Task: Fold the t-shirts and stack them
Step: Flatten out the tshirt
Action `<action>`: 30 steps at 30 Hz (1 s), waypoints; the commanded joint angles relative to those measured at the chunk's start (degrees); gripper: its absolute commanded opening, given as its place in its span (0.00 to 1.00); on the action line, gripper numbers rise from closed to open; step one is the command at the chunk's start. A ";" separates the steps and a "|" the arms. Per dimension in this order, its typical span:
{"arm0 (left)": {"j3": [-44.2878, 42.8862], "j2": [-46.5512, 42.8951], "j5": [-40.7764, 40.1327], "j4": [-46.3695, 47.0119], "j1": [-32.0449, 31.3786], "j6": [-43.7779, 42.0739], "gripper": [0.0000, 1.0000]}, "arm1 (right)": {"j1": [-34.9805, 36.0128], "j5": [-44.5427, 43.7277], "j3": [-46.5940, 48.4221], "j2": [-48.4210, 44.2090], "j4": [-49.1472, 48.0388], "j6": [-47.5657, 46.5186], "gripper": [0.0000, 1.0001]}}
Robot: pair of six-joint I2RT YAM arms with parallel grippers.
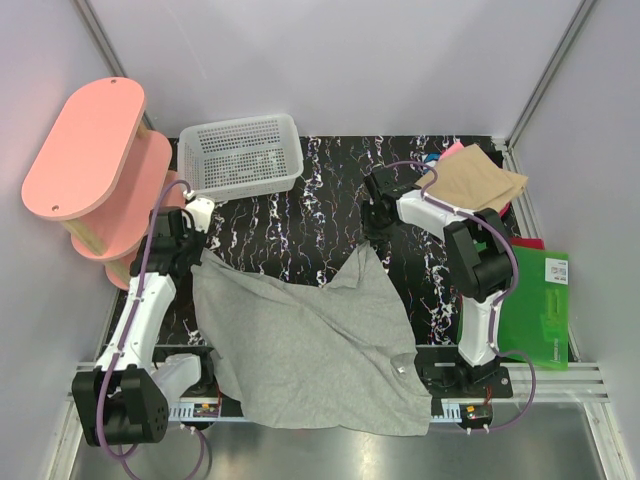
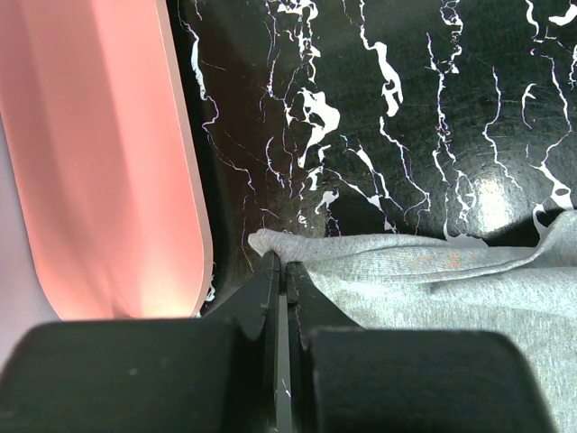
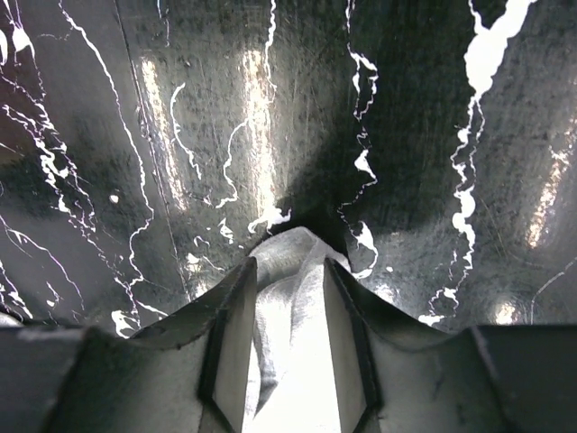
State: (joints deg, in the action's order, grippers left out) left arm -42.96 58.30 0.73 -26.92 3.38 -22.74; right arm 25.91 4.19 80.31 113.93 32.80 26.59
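The large light grey t-shirt (image 1: 300, 340) lies rumpled across the front middle of the black marbled table. My left gripper (image 1: 203, 252) is shut on its far left corner, seen in the left wrist view (image 2: 281, 263) pinching the grey edge (image 2: 433, 280). My right gripper (image 1: 372, 240) is closing on the shirt's far right corner; a bunch of grey cloth (image 3: 293, 298) fills the space between its fingers. The tan folded t-shirt (image 1: 482, 178) lies at the back right, with pink cloth (image 1: 452, 150) and blue cloth (image 1: 430, 160) peeking out beneath it.
A white mesh basket (image 1: 245, 150) stands at the back left. A pink three-tier shelf (image 1: 95, 165) stands left of the table and also shows in the left wrist view (image 2: 99, 153). A flat green board (image 1: 540, 300) lies along the right edge.
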 commanded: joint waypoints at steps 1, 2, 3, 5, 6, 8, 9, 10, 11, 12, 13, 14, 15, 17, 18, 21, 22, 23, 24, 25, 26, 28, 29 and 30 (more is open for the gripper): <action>0.16 -1.35 1.20 2.04 0.14 -0.90 0.00 | -0.16 1.61 2.13 1.29 -0.28 0.39 0.41; 0.16 -1.44 1.11 2.22 0.14 -0.90 0.00 | -0.16 1.79 2.04 1.38 -0.28 0.48 0.37; 0.16 -1.35 1.03 2.22 0.14 -0.90 0.00 | -0.16 2.14 1.95 1.38 -0.36 0.66 0.35; 0.16 -1.44 1.03 2.13 0.14 -0.90 0.00 | -0.16 2.58 1.52 1.38 -0.36 0.92 0.28; 0.07 -1.35 1.20 2.13 0.14 -0.90 0.00 | -0.16 2.76 1.43 1.21 -0.36 0.92 0.27; -0.02 -1.26 1.20 2.13 0.14 -0.81 0.00 | -0.16 2.76 0.90 0.86 -0.36 1.01 0.25; -0.11 -1.26 1.29 2.13 0.14 -0.81 0.00 | -0.16 2.67 0.72 0.68 -0.28 0.92 0.22; -0.19 -1.18 1.29 2.13 0.14 -0.73 0.00 | -0.16 2.67 0.55 0.51 -0.36 0.92 0.18; -0.19 -1.17 1.38 2.13 0.14 -0.64 0.00 | -0.25 2.58 0.37 0.42 -0.36 0.83 0.14; -0.28 -1.17 1.38 2.13 0.14 -0.55 0.00 | -0.07 2.23 0.28 0.16 -0.28 0.83 0.03; -0.28 -1.26 1.46 2.04 0.14 -0.55 0.00 | -0.16 1.88 0.28 0.07 -0.19 0.83 0.00; -0.28 -1.44 1.47 2.04 0.14 -0.46 0.00 | -0.16 1.27 0.72 -0.11 -0.19 0.66 0.00; -0.20 -1.53 1.38 2.04 0.14 -0.37 0.00 | -0.33 0.92 1.16 -0.55 -0.01 0.31 0.00; -0.28 -1.79 1.29 1.96 0.14 -0.55 0.00 | -1.12 -0.14 3.52 -1.08 1.47 -0.39 0.00; -0.28 -1.96 1.12 1.96 0.14 -0.55 0.00 | -1.47 -0.32 4.67 -1.60 2.09 -1.09 0.00; -0.46 -1.97 0.76 1.96 0.05 -0.72 0.00 | -3.66 -0.85 10.81 -2.04 5.69 -2.06 0.00; -0.55 -2.05 0.67 1.87 0.14 -0.81 0.00 | -4.11 -0.67 13.35 -2.22 6.48 -2.33 0.00; -0.46 -2.05 0.67 1.87 0.05 -0.90 0.00 | -4.29 -0.58 14.33 -2.31 7.80 -2.59 0.00; -0.37 -2.23 0.50 1.78 0.14 -0.90 0.00 | -4.29 -0.67 14.95 -2.66 8.24 -2.68 0.00; -0.28 -2.58 0.50 1.78 0.14 -0.99 0.00 | -4.29 -0.41 14.87 -2.92 8.42 -2.77 0.00; -0.02 -2.67 0.50 1.78 0.14 -0.90 0.00 | -4.29 0.20 14.35 -3.27 8.42 -2.68 0.00; 0.16 -2.76 0.67 1.95 0.14 -0.90 0.00 | -4.20 0.03 11.29 -5.11 8.16 -2.51 0.00; 0.33 -2.67 0.76 1.87 0.14 -0.90 0.00 | -4.12 0.03 9.70 -5.99 7.03 -2.25 0.00; 0.33 -2.49 0.85 1.87 0.14 -0.90 0.00 | -4.03 0.29 7.95 -8.09 6.50 -1.72 0.00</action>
State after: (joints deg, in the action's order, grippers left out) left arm -42.92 56.95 0.82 -27.22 3.38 -23.03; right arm 21.15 5.02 92.42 111.87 38.83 25.19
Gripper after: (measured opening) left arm 0.025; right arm 0.011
